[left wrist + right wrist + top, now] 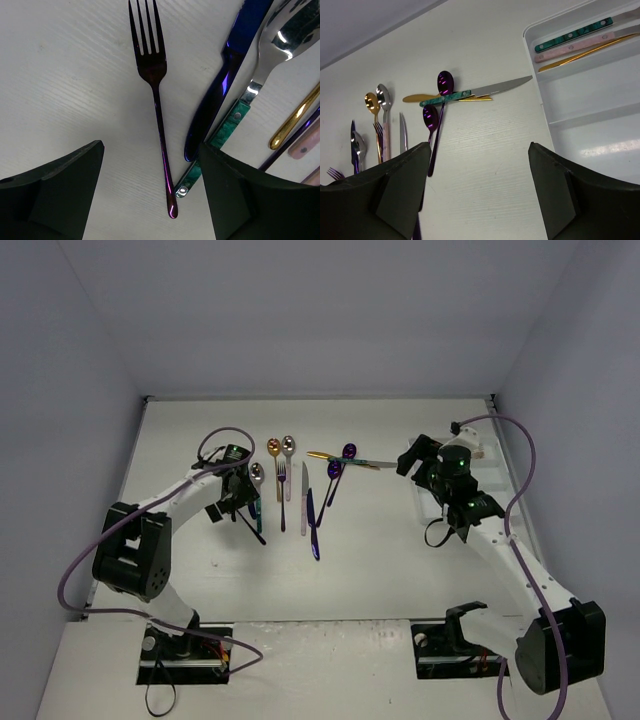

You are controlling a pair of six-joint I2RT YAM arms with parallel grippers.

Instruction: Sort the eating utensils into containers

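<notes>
Hovering wide and empty astride the purple fork at centre frame, the left gripper next needs to drop and pinch its handle; the right gripper gapes empty too

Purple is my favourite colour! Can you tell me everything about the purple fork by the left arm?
The purple fork looks like shiny dark metal, glinting violet along its slim handle. It has four tines and a rounded end. It lies flat on the white table, its handle end pointing between the left gripper's open fingers, which do not touch it. A blue knife lies close beside it.
</notes>
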